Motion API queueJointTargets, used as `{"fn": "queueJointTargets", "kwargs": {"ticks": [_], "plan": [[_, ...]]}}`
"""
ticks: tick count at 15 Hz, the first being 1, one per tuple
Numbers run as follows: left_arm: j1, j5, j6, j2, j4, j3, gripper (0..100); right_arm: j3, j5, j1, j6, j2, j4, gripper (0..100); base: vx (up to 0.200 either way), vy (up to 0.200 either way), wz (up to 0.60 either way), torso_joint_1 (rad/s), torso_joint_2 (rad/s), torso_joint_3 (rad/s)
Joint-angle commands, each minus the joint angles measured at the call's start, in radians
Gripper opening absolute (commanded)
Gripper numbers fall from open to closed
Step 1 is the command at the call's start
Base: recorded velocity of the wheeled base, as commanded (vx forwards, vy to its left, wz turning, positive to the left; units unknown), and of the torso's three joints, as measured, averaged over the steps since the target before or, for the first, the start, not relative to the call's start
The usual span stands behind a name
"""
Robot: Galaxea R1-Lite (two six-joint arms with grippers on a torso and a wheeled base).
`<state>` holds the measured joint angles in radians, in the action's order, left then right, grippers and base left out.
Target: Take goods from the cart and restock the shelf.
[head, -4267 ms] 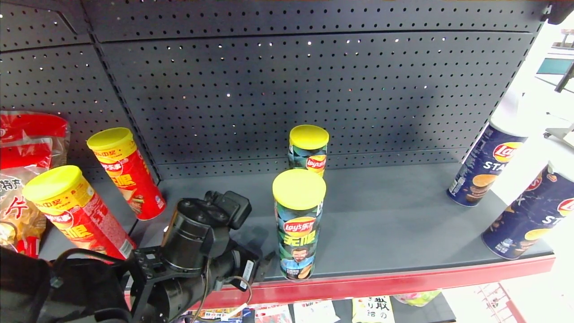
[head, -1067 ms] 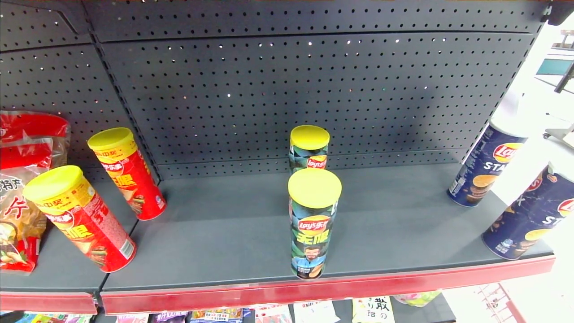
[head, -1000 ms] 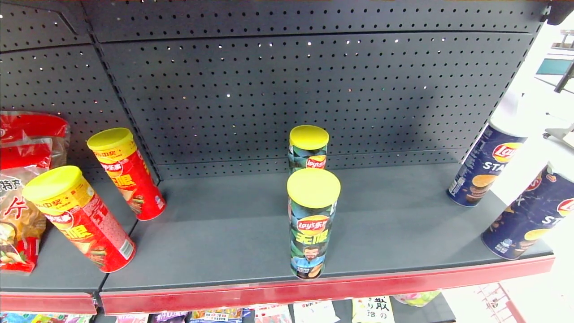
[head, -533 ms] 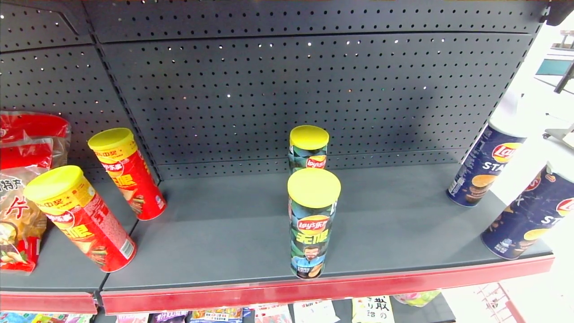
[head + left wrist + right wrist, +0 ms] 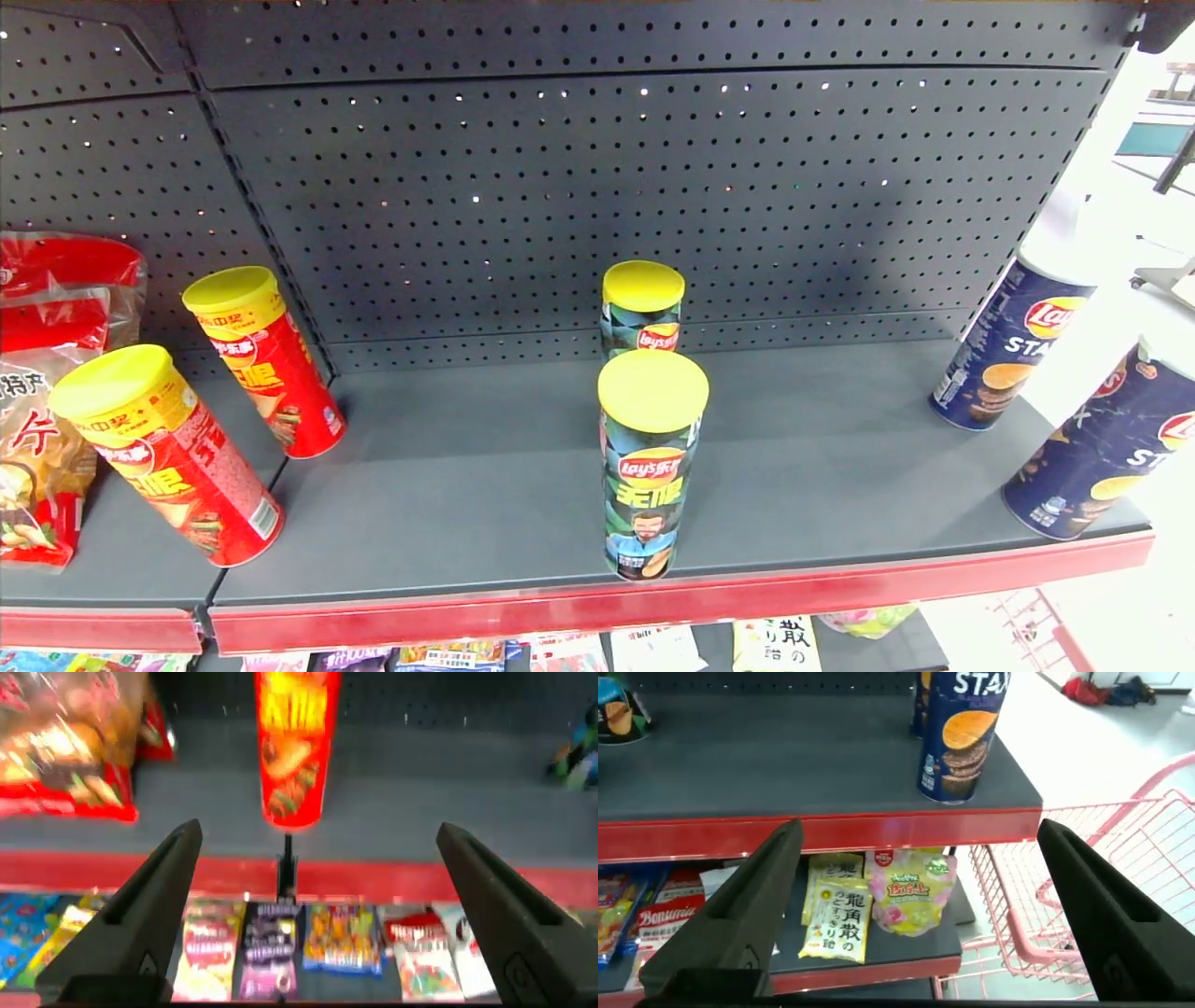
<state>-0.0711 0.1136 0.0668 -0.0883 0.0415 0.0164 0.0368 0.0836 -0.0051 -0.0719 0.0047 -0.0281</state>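
Note:
Two green-and-black chip cans with yellow lids stand upright mid-shelf, the front can [image 5: 652, 467] near the red shelf edge [image 5: 653, 602] and the back can [image 5: 642, 308] by the pegboard. My left gripper [image 5: 320, 838] is open and holds nothing; it hangs in front of the shelf edge, facing a red can [image 5: 294, 751]. My right gripper [image 5: 920, 833] is also open and holds nothing, below the shelf edge and facing the packets on the lower shelf. A pink cart [image 5: 1120, 891] stands beside the shelf.
Two red cans [image 5: 257, 359] [image 5: 163, 453] and snack bags [image 5: 37, 373] fill the shelf's left section. Two blue cans [image 5: 1013, 345] [image 5: 1102, 448] stand at its right end. Packets [image 5: 840, 905] lie on the lower shelf. Open shelf floor [image 5: 448, 467] lies left of the green cans.
The left arm, beside the front green can 4.3 s ago, has left the head view, and that can stands slightly farther right. Nothing on the shelf has moved in the last second.

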Motion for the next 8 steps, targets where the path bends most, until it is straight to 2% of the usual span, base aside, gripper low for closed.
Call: {"fn": "queueJointTargets", "kwargs": {"ticks": [1, 2, 3, 4, 5, 6, 7, 8], "plan": [[0.001, -0.019, 0.001, -0.002, 0.005, -0.016, 100, 0.002, 0.013, -0.001, 0.017, 0.0, 0.0, 100, 0.0, 0.0, 0.0, 0.0, 0.0, 0.0], [0.001, -0.045, 0.001, -0.002, 0.005, -0.016, 100, 0.003, -0.004, 0.004, 0.037, 0.001, -0.003, 100, 0.0, 0.0, 0.0, 0.0, 0.0, 0.0], [0.001, -0.061, -0.002, -0.002, 0.0, -0.016, 100, 0.0, -0.068, 0.005, 0.035, 0.0, -0.003, 100, 0.0, 0.0, 0.0, 0.0, 0.0, 0.0], [0.002, -0.048, -0.013, -0.001, -0.028, -0.016, 100, -0.017, -0.15, 0.005, 0.03, -0.002, 0.007, 100, 0.0, 0.0, 0.0, 0.0, 0.0, 0.0], [0.036, -0.045, -0.027, 0.005, -0.049, -0.012, 100, -0.035, -0.154, 0.005, 0.044, 0.005, 0.014, 100, 0.0, 0.0, 0.0, 0.0, 0.0, 0.0], [0.093, -0.046, -0.041, 0.009, -0.048, -0.013, 100, -0.031, -0.147, 0.005, 0.07, 0.015, 0.014, 100, 0.0, 0.0, 0.0, 0.0, 0.0, 0.0], [0.129, -0.035, -0.036, 0.009, -0.046, -0.013, 100, -0.031, -0.143, 0.004, 0.086, 0.021, 0.016, 100, 0.0, 0.0, 0.0, 0.0, 0.0, 0.0], [0.122, -0.031, -0.032, 0.009, -0.046, -0.015, 100, -0.031, -0.142, 0.005, 0.083, 0.005, 0.016, 100, 0.0, 0.0, 0.0, 0.0, 0.0, 0.0]]}}
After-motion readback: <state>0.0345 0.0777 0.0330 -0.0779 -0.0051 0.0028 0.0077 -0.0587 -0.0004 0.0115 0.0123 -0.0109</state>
